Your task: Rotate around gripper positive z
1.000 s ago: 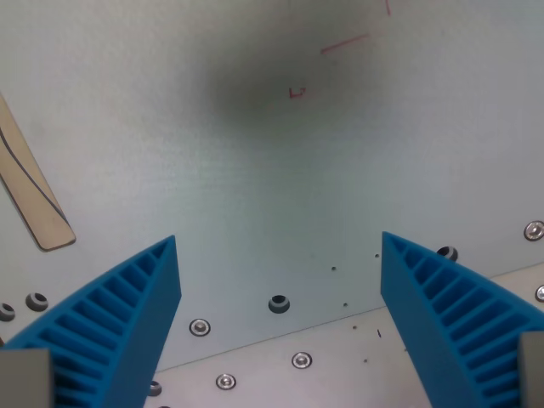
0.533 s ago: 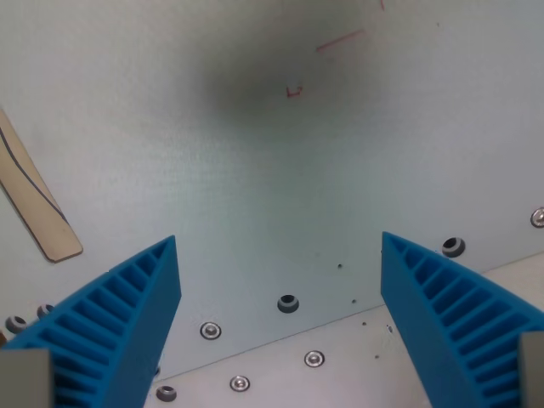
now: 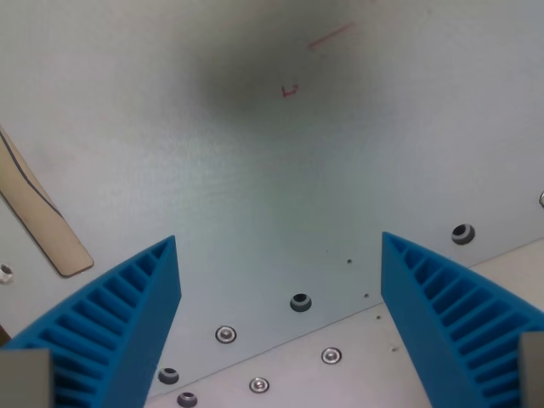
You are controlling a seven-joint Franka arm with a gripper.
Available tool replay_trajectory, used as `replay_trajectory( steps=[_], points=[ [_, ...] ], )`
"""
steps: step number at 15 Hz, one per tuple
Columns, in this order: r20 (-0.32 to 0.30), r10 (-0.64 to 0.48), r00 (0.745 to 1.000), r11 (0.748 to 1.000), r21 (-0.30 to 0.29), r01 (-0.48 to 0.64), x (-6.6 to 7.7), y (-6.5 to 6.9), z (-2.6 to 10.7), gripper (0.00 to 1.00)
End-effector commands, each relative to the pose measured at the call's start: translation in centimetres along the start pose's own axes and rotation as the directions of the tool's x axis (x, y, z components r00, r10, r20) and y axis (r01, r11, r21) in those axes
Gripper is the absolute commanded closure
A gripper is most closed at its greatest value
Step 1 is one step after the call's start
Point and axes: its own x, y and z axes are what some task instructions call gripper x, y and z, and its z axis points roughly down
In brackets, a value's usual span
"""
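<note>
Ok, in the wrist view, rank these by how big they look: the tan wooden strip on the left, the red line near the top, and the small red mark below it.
1. Tan wooden strip, though partly cut off by the view's left edge.
2. Red line.
3. Small red mark.

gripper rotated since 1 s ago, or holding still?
Yes. The gripper turned: the whole panel swung counterclockwise in view; the red mark barely shifted while the screws slid rightward.

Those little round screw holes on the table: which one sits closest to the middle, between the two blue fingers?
The dark hole, low in the wrist view, roughly midway between the blue fingers. The shiny screws lie lower or nearer the left finger; another dark hole sits far right.
</note>
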Motion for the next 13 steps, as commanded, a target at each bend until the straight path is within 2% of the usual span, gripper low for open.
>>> replay_trajectory(
  steps=[1,13],
  points=[
    [-0.003,0.149,0.989,0.989,0.002,-0.149,0.0,0.0,-0.16,0.0],
    [-0.003,0.285,0.958,0.958,0.002,-0.285,0.0,0.0,-0.16,0.0]
  ],
)
